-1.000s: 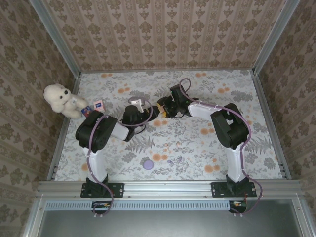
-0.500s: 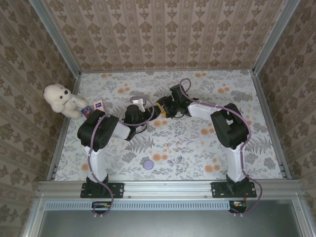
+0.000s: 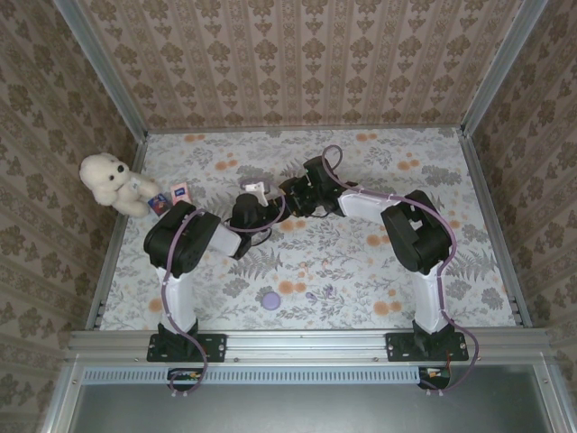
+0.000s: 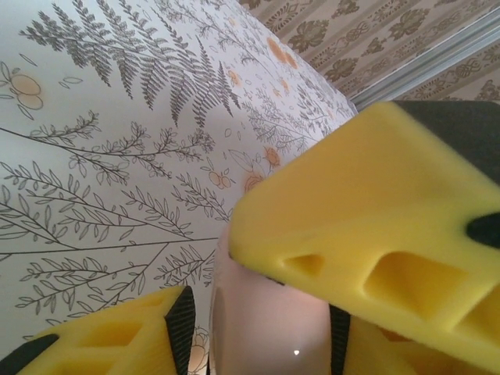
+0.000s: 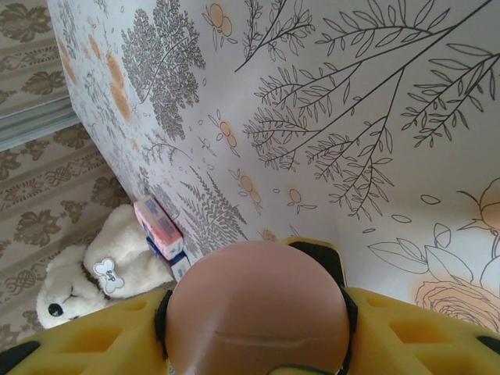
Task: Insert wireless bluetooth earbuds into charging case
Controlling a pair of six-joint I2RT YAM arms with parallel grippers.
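Note:
A rounded pink charging case (image 5: pixel 258 312) sits clamped between the two pads of my right gripper (image 5: pixel 256 322), which is shut on it. In the left wrist view the same case (image 4: pixel 273 328) stands between the fingers of my left gripper (image 4: pixel 259 334). One pad (image 4: pixel 337 344) lies against the case, and a thin gap remains beside the other pad (image 4: pixel 181 328). A yellow finger (image 4: pixel 375 219) of the right gripper crosses over the case top. From above, the left gripper (image 3: pixel 255 197) and right gripper (image 3: pixel 293 194) meet mid-table. The earbuds are hidden.
A white teddy bear (image 3: pixel 108 179) sits at the far left by the wall, with small pink and blue boxes (image 3: pixel 171 196) beside it. A purple disc (image 3: pixel 270 299) lies on the floral tablecloth near the front. Metal rails edge the table.
The left gripper has moved right toward the right gripper and its jaws have narrowed around the case. The right gripper has shifted slightly left, still holding the case.

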